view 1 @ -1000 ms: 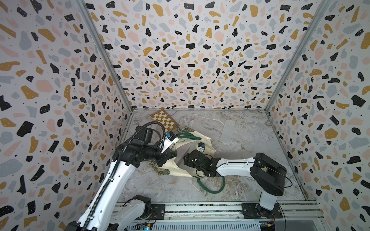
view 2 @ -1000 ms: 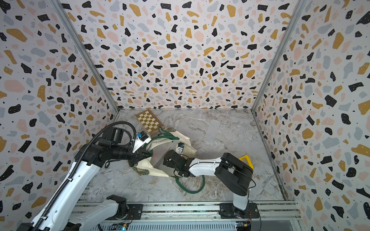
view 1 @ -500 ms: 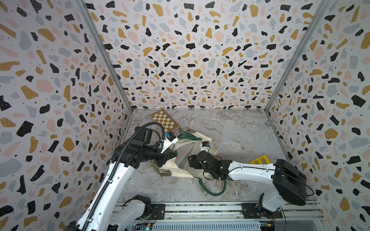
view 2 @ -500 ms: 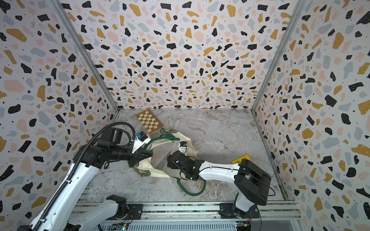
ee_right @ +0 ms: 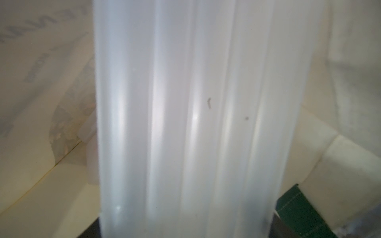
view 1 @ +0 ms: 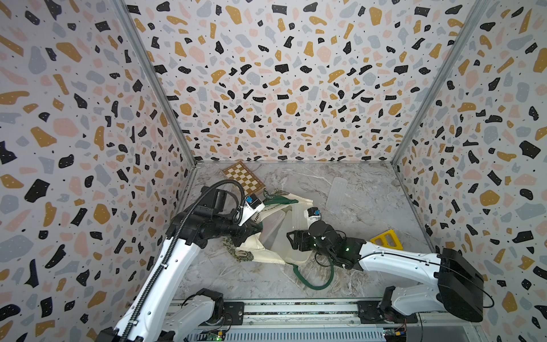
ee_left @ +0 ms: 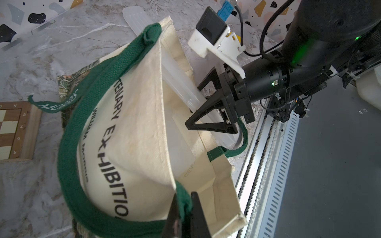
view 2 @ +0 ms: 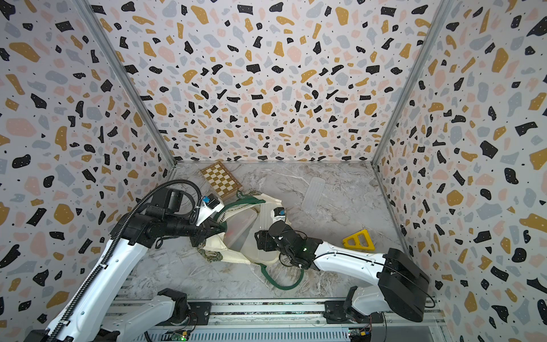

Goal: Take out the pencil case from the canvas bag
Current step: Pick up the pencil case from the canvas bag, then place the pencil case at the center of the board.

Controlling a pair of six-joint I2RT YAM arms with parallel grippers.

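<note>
The cream canvas bag [view 1: 266, 254] [view 2: 233, 254] [ee_left: 140, 123] lies on the marble table with its mouth held up. My left gripper [ee_left: 184, 195] [view 1: 257, 229] is shut on its green handle strap [ee_left: 68, 156] at the rim. A translucent ribbed pencil case [view 1: 297, 219] [view 2: 265, 217] [ee_left: 179, 82] [ee_right: 185, 103] sticks out of the mouth. My right gripper [view 1: 288, 239] [ee_left: 192, 106] [ee_right: 186, 226] is at the mouth, its jaws wide apart and snug against the case's two long edges. Bag lining [ee_right: 41, 185] surrounds the case.
A second clear flat thing [view 1: 272, 229] lies inside the bag. A wooden chessboard [view 1: 244, 177] sits far left, beside the bag. Another translucent ribbed case [view 1: 337, 192] lies far right of the bag. A yellow triangular piece [view 1: 386, 241] is beside my right arm. The bag's other handle [view 1: 313, 284] loops near the front rail.
My right arm's elbow has swung out to the right and lower, uncovering the yellow piece, while its gripper stays at the bag mouth. The left arm holds still.
</note>
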